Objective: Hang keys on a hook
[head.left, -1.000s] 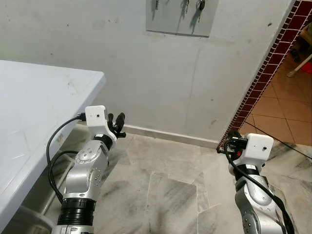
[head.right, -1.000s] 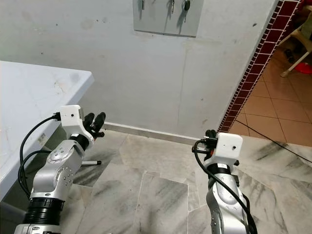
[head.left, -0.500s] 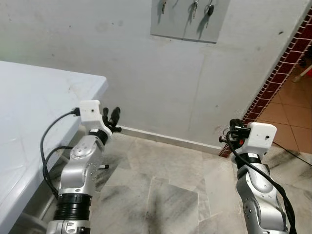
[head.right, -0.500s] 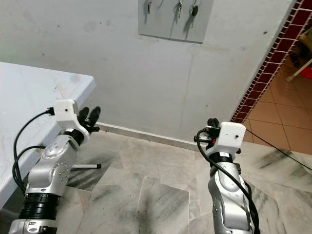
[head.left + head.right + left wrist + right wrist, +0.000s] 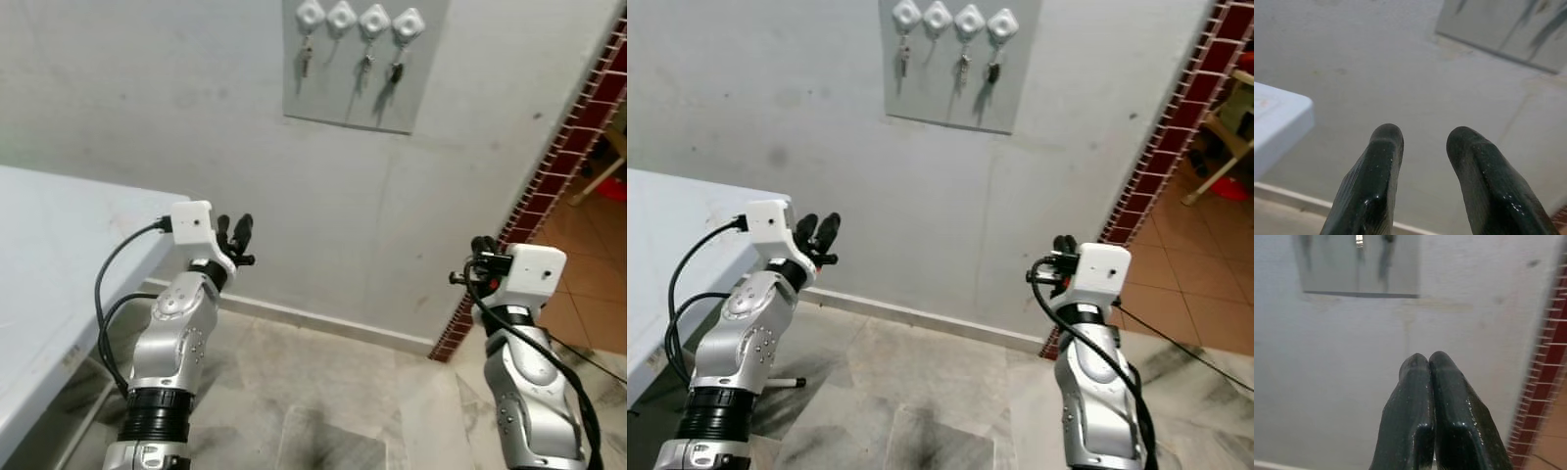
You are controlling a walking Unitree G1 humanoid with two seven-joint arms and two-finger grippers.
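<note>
A grey panel (image 5: 362,83) on the wall carries a row of white hooks (image 5: 374,20). Keys (image 5: 305,59) hang from three of them; the second hook from the left (image 5: 341,16) is bare. My left gripper (image 5: 233,235) is raised below and left of the panel, open, with nothing between its fingers (image 5: 1376,166). My right gripper (image 5: 482,250) is held up at the right, below the panel, shut with its fingertips pressed together (image 5: 1427,360). I see no keys in either gripper.
A white table (image 5: 59,255) juts out at the left, close to my left arm. A wall corner edged with dark red tiles (image 5: 549,186) runs down at the right, with terracotta floor beyond it. Grey marble floor (image 5: 323,392) lies ahead.
The head view has tilted up, so the whole hook row now shows. Both arms have lifted higher in front of the wall. The fingers stand as before.
</note>
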